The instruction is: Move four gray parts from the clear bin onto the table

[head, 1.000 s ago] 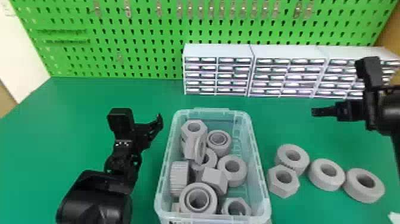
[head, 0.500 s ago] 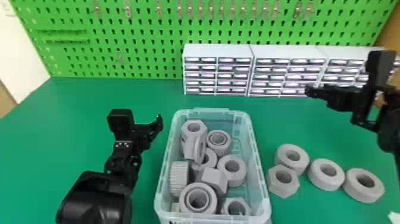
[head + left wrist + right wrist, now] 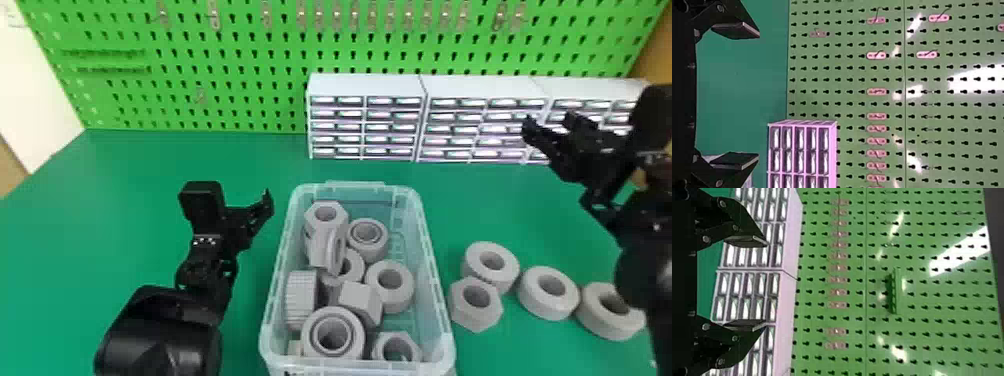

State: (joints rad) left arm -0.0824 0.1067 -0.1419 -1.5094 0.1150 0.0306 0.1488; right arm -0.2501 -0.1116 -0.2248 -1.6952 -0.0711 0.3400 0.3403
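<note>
Right end effector has risen and turned toward the counter's far edge, fingers half open, nothing held. Left end effector parked left of the clear bin, wide open and empty. Hex nut and three rings unmoved on the counter, beyond the bin's right edge — four out, more inside. Count looks met; likely withdrawal — no further pick needed.
</note>
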